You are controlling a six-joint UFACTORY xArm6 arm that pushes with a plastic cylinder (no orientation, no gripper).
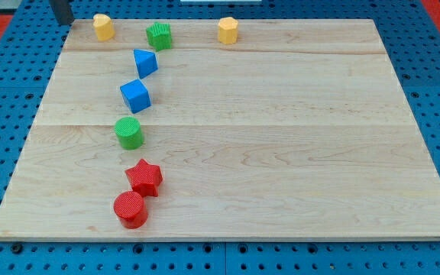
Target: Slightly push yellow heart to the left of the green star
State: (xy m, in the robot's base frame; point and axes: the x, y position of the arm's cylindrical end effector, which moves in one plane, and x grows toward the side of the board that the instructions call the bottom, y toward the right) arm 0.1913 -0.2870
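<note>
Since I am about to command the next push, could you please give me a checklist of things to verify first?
1. My tip in view: ok, at the view's top left, just off the board.
2. Tip clear of blocks: ok, it touches none; the yellow heart is to its right.
3. Heart told from the other yellow block: ok, the left one is the heart; the other looks hexagonal.
4. Heart left of the green star: ok, with a gap.
5. Margin at the board's top edge: not ok, the heart sits right at it.
6. Blue blocks out of the way: ok, below the star.
</note>
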